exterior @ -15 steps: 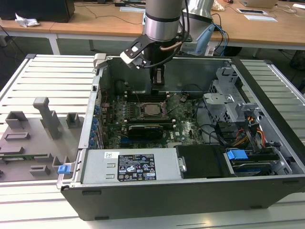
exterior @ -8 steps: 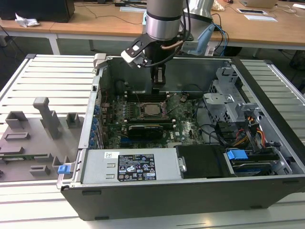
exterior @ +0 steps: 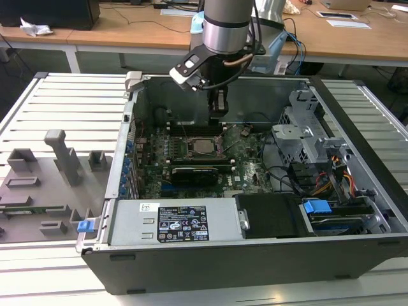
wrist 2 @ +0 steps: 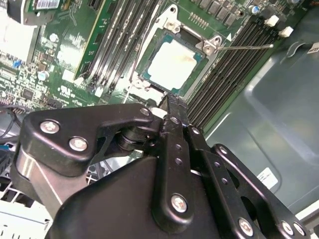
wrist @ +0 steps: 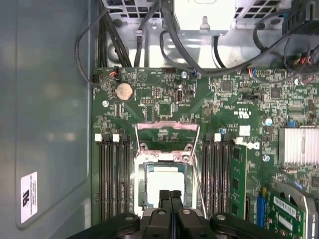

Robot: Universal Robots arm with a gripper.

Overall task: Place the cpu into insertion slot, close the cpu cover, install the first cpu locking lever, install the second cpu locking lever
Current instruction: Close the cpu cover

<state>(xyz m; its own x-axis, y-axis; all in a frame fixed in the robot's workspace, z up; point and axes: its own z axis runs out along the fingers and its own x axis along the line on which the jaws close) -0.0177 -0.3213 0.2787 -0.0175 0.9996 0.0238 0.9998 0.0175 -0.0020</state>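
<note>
The cpu [wrist: 162, 181] lies flat in the insertion slot [wrist: 141, 185] on the green motherboard, its silver top showing in both wrist views [wrist 2: 172, 64] and in the exterior view [exterior: 205, 148]. The cpu cover [wrist: 167, 126] stands swung open at one end of the socket, and the board shows through its cut-out. Thin wire locking levers [wrist: 196, 164] run along both sides of the socket and look unlatched. My gripper [wrist: 170, 194] hangs just over the socket's edge, shut with nothing between its fingers [wrist 2: 172, 112]. In the exterior view the gripper [exterior: 218, 121] sits inside the case above the socket.
Long black memory slots [wrist: 112, 179] flank the socket on both sides. A memory module stands in the slots in front of the socket. The power supply [exterior: 172, 223], drive cage [exterior: 299, 137] and cable bundles [wrist: 149, 30] crowd the case. Grey case walls [wrist: 45, 124] rise close by.
</note>
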